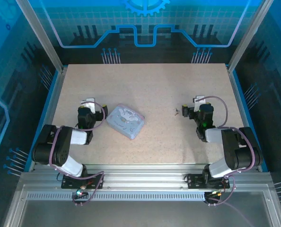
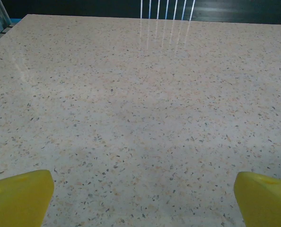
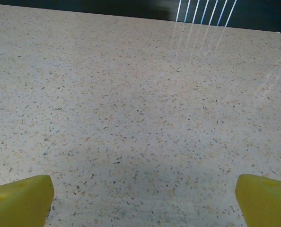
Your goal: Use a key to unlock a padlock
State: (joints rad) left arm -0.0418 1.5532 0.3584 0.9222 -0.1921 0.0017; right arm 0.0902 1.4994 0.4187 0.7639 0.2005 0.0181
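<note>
Speckled beige counter (image 1: 145, 85) carries everything, walled by blue panels at the back and sides. From the top camera, a pale-blue printed tin (image 1: 125, 121) lies flat, skewed, left of centre and just right of the left arm's wrist. A small dark item (image 1: 177, 112) rests on the counter right of centre, well apart from the tin and just left of the right arm. It is too small to tell whether it is the padlock, the key or both together. The left hand (image 1: 89, 101) sits low over the counter near the left edge, pointing towards the far wall. Its wrist camera shows the left hand (image 2: 140, 203) spread wide, with one yellow finger (image 2: 17, 198) in each lower corner and bare counter between them. It has hold of nothing. The right hand (image 1: 200, 100) mirrors it on the other side, also low and pointing away. In its own camera the right hand (image 3: 143, 201) is likewise wide apart, yellow fingers (image 3: 263, 198) in the lower corners, gripping nothing.
</note>
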